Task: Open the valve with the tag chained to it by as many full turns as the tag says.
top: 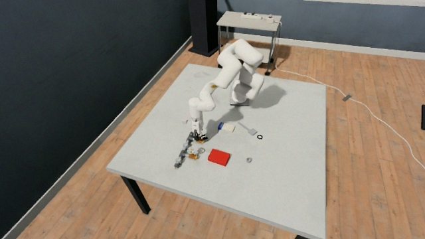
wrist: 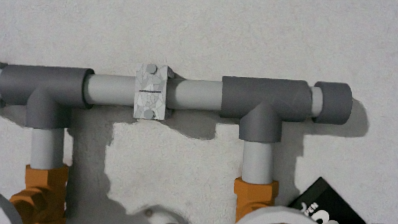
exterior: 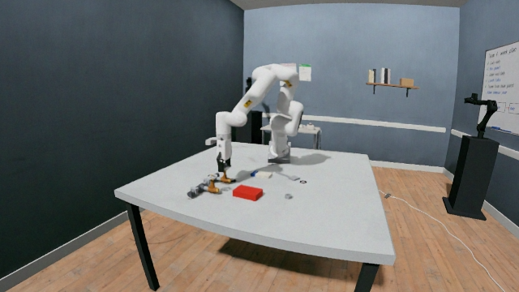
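A grey pipe manifold [top: 183, 149] lies near the table's left front; it fills the wrist view [wrist: 200, 95], with a light clamp [wrist: 150, 92] at its middle. Two orange valves branch off it. The far valve [top: 200, 140] shows at the wrist view's lower edge [wrist: 256, 192] with a white handwheel rim, and a black tag [wrist: 325, 202] lies right beside it; its text is cut off. The near valve [top: 193, 155] shows at the lower left [wrist: 37, 192]. My gripper [top: 200, 136] is open, just above the far valve [exterior: 225, 178]. Its fingers are out of the wrist view.
A red block [top: 219, 157] lies right of the near valve. A white box with a blue end [top: 226, 127], a grey flat tool [top: 249, 129], a black ring [top: 259, 137] and a small grey ring [top: 249, 161] lie further right.
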Tool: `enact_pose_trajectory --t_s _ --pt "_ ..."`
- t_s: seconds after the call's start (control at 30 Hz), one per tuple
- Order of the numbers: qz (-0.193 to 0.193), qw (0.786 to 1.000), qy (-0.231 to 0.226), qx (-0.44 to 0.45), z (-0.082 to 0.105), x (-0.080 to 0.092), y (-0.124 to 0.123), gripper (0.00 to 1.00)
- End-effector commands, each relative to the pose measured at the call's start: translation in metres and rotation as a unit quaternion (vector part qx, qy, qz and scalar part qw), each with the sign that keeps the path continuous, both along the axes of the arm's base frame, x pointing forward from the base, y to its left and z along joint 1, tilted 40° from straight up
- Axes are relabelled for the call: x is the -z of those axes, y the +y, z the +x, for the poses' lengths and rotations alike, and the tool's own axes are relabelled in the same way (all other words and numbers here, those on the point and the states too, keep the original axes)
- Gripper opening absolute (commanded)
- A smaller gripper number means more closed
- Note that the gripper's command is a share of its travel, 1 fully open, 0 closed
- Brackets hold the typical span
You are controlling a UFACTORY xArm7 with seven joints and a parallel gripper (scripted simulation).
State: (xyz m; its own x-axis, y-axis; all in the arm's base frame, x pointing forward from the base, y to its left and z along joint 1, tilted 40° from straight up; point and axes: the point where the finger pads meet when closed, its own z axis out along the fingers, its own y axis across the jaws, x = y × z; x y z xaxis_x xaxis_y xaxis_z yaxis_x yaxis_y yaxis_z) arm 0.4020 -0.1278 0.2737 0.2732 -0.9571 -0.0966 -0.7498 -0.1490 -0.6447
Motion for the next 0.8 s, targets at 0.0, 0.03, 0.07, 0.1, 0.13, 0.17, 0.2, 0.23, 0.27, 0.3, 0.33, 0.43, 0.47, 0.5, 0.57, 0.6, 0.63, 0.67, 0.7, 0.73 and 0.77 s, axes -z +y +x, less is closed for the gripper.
enact_pose_trajectory --t_s 0.0,0.03,0.07,0.1,0.13,0.17,0.2,0.23,0.27,0.3,0.33,0.43,0.47,0.5,0.57,0.6,0.63,0.67,0.7,0.73,0.77 --pt "0.001 1.000 0.009 0.011 0.0002 -0.0018 -0.0011 1.00" --pt "0.001 1.000 0.009 0.011 0.0002 -0.0018 -0.0011 1.00" --pt "0.001 1.000 0.009 0.011 0.0002 -0.0018 -0.0011 1.00" --pt "0.001 1.000 0.009 0.011 0.0002 -0.0018 -0.0011 0.00" --pt "0.001 1.000 0.009 0.011 0.0002 -0.0018 -0.0011 0.00" --pt "0.001 1.000 0.009 0.011 0.0002 -0.0018 -0.0011 0.00" --pt "0.001 1.000 0.009 0.011 0.0002 -0.0018 -0.0011 0.00" --pt "0.001 1.000 0.009 0.011 0.0002 -0.0018 -0.0011 0.00" --pt "0.001 1.000 0.009 0.011 0.0002 -0.0018 -0.0011 0.00" --pt "0.001 1.000 0.009 0.011 0.0002 -0.0018 -0.0011 0.00" --pt "0.001 1.000 0.009 0.011 0.0002 -0.0018 -0.0011 0.00" --pt "0.001 1.000 0.009 0.011 0.0002 -0.0018 -0.0011 0.00" --pt "0.001 1.000 0.009 0.011 0.0002 -0.0018 -0.0011 0.00" --pt "0.001 1.000 0.009 0.011 0.0002 -0.0018 -0.0011 0.00" --pt "0.001 1.000 0.009 0.011 0.0002 -0.0018 -0.0011 0.00" --pt "0.001 1.000 0.009 0.011 0.0002 -0.0018 -0.0011 0.00" --pt "0.001 1.000 0.009 0.011 0.0002 -0.0018 -0.0011 0.00" --pt "0.001 1.000 0.009 0.011 0.0002 -0.0018 -0.0011 0.00" --pt "0.001 1.000 0.009 0.011 0.0002 -0.0018 -0.0011 0.00" --pt "0.001 1.000 0.009 0.011 0.0002 -0.0018 -0.0011 0.00" --pt "0.001 1.000 0.009 0.011 0.0002 -0.0018 -0.0011 0.00"
